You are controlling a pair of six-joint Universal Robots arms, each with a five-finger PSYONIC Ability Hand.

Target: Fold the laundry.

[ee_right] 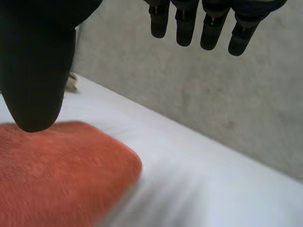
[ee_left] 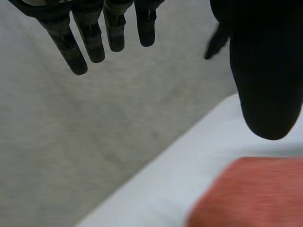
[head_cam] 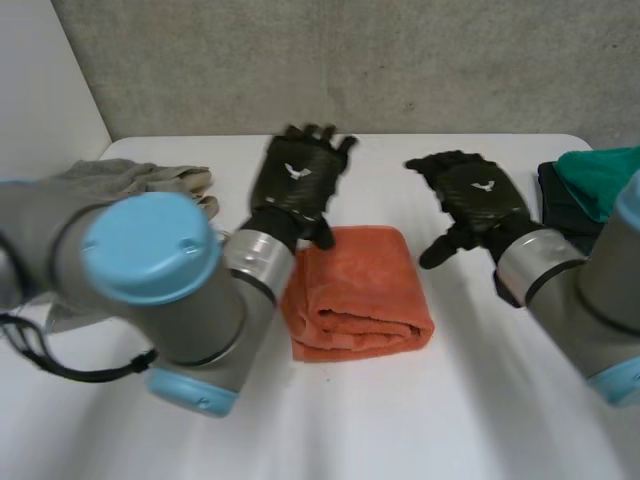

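White table (head_cam: pixel 420 420): orange towel (head_cam: pixel 362 292), grey cloth (head_cam: pixel 122 179)

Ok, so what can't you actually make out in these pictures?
Grey cloth: head view, the left arm covers most of it; its kind is unclear.
Teal cloth and dark cloth: head view, cut off by the edge and the right arm.
Orange towel: head view, its left edge is behind the left arm.
Left hand: whether its thumb touches the towel cannot be told.
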